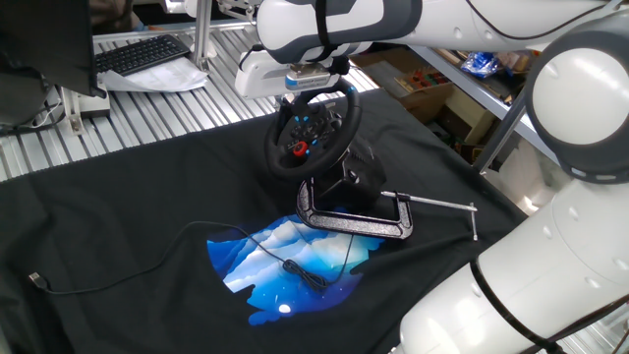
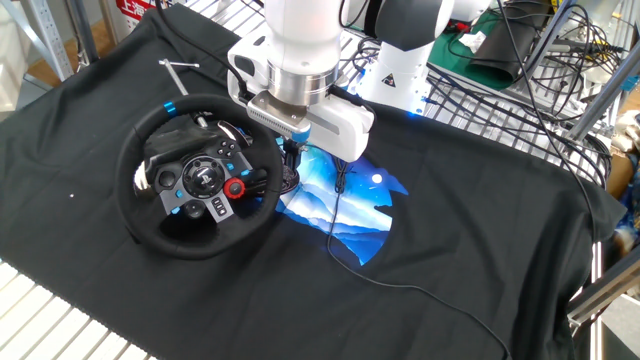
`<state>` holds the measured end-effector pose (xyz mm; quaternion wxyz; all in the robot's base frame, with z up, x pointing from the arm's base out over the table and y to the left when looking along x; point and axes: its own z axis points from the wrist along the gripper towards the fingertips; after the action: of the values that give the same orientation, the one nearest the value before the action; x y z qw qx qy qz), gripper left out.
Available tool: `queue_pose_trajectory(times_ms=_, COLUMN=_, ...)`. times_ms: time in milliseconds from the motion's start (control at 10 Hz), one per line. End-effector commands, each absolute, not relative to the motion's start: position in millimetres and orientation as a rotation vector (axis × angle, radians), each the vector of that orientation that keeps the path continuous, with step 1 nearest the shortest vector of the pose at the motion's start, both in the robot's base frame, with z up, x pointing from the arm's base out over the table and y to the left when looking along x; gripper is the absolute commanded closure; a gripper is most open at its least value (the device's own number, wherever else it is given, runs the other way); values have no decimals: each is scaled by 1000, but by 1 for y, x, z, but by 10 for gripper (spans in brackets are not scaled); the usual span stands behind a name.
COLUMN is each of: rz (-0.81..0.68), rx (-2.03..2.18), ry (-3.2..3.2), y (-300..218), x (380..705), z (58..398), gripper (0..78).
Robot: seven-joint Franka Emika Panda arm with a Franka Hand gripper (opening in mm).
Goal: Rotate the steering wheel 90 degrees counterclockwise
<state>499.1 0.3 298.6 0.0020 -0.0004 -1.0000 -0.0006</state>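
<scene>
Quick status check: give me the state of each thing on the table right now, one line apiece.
steering wheel: tilted on its base, blue stripe at upper left of the rim.
gripper: at the wheel's rim, jaws hidden, open or shut unclear.
clamp: lying flat on the cloth beside the wheel's base.
cable: loose, trailing across the black cloth.
</scene>
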Motion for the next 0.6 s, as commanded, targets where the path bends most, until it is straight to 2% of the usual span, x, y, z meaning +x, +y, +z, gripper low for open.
queue_pose_trajectory(times_ms=100, rz=-91, rx=-316, ry=-3137, y=0, x=499, z=299, gripper=776)
queue_pose_trajectory(times_ms=600, rz=-72, rx=-316, ry=-3138, y=0, x=499, z=299, gripper=776)
